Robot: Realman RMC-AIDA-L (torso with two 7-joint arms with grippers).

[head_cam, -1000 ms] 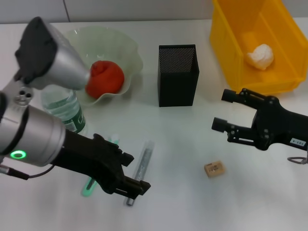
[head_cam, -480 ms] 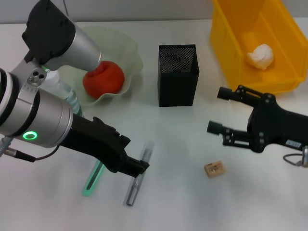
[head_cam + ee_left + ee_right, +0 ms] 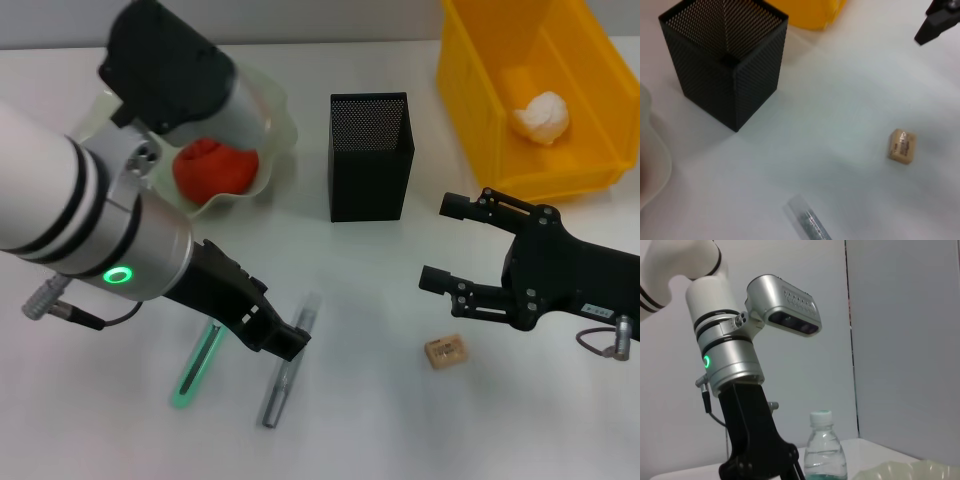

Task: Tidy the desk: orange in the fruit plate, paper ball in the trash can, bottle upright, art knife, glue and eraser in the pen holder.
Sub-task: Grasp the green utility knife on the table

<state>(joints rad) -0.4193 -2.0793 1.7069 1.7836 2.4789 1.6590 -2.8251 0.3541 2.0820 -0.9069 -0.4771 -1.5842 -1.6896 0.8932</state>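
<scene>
Head view: both arms low over the worktop, loose items lying between them

Head view, from the left: the left tool [image 3: 285, 338] sits low over the white worktop [image 3: 380, 420], its tip just beside the upper part of the grey glue stick [image 3: 289, 362]; it is released, gripping nothing. The mint-green art knife [image 3: 196, 365] lies flat just left of the glue, partly under the arm. Behind the arm, the orange [image 3: 215, 167] rests in the pale-green fruit plate [image 3: 280, 120]. The bottle [image 3: 824, 447] is hidden here, but the right wrist view shows it standing upright with its cap on, beside the left arm.

At centre stands the black mesh pen holder [image 3: 370, 155], upright, well apart from the glue and knife. The left wrist view looks into its open top and shows the tan eraser [image 3: 902, 146] lying flat on bare worktop.

On the right, the right tool [image 3: 445, 243] hovers with its two fingers [image 3: 470, 207] spread wide, released, gripping nothing; the eraser lies near its lower finger, not touching. Behind, the paper ball [image 3: 541, 117] lies inside the yellow trash can [image 3: 470, 90].
</scene>
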